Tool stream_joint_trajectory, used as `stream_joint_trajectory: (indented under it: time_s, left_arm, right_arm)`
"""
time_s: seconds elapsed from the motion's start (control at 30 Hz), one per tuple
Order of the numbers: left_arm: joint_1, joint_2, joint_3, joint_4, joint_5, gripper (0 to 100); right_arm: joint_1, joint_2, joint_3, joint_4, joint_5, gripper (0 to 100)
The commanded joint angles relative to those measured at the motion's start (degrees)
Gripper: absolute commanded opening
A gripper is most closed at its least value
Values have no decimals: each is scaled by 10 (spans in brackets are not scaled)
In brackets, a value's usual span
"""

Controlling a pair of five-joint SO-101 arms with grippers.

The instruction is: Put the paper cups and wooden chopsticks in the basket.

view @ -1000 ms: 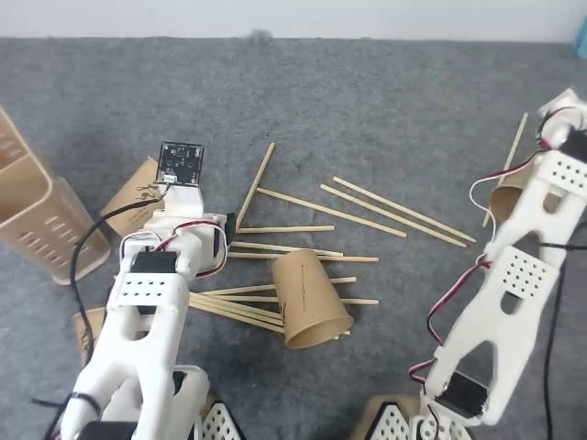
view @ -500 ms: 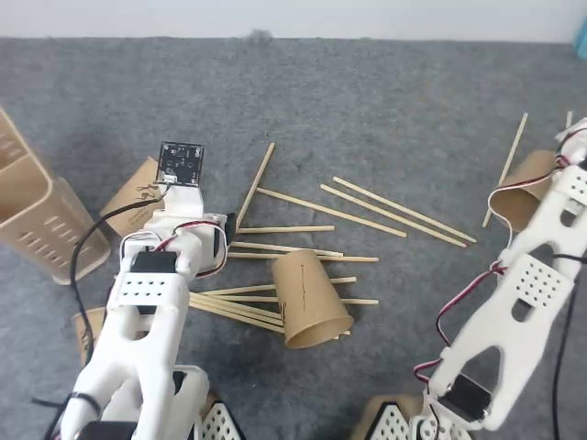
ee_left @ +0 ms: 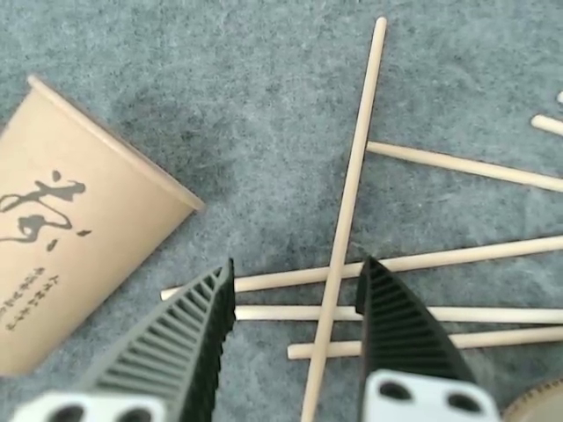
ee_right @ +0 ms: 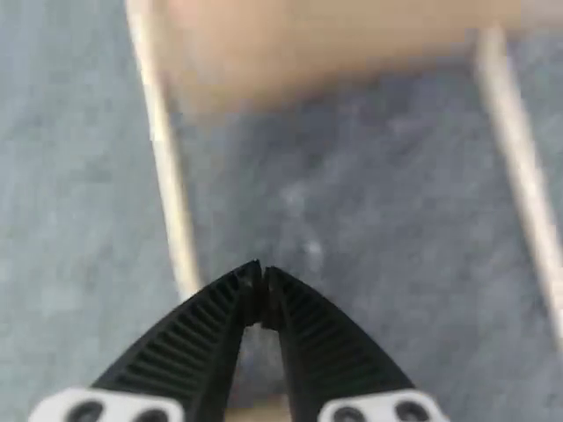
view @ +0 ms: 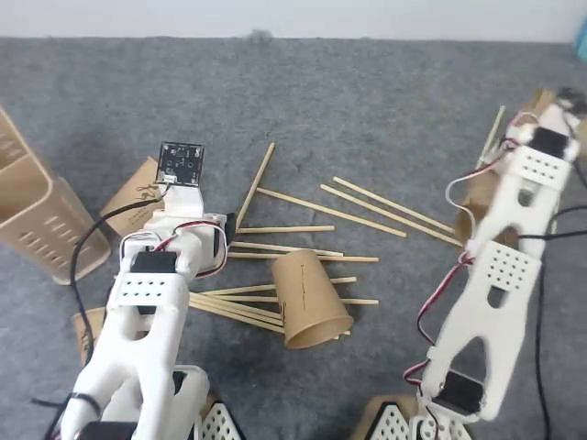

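Observation:
Several wooden chopsticks point(view: 303, 246) lie scattered on the grey felt mid-table. A paper cup point(view: 310, 299) lies on its side across them. My left gripper point(ee_left: 296, 268) hangs open just above the pile, straddling a long chopstick point(ee_left: 352, 189), with another paper cup point(ee_left: 70, 246) lying beside it. That cup point(view: 131, 196) sits between the left arm point(view: 147, 302) and the basket point(view: 32, 215). My right gripper point(ee_right: 261, 268) is shut on nothing, low over the felt between two chopsticks point(ee_right: 163, 158), close to a third cup point(ee_right: 334, 44). The right arm point(view: 500, 275) partly hides that cup point(view: 475, 197).
The tan slotted basket stands at the left edge. A further cup point(view: 85, 332) peeks out beside the left arm's base. Several long chopsticks point(view: 394, 209) lie between the arms. Bare felt stretches along the far side of the table.
The right arm swung out to the right, then back left and down. The cup and chopstick beside it now lie more to the left. The left arm kept still.

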Motion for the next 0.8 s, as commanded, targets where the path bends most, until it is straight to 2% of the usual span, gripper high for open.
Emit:
stream_joint_trajectory:
  time_s: [0.0, 0.1, 0.33, 0.5, 0.6, 0.77]
  left_arm:
    - [4, 2, -15, -10, -8, 214]
    - [4, 2, -15, -11, -8, 214]
    - [4, 2, -15, -11, -8, 214]
    - [4, 2, -15, -11, -8, 214]
    - [4, 2, -15, -11, -8, 214]
    - [4, 2, -15, -11, -8, 214]
  right_arm:
    - [-21, -61, -37, 66, 7, 6]
    - [-17, -101, -37, 103, 7, 6]
    - [38, -201, -37, 85, 4, 6]
    - [95, -204, -33, -48, -19, 6]
    - [121, -160, -33, -153, -47, 6]
    - [137, -70, -33, -297, -49, 28]
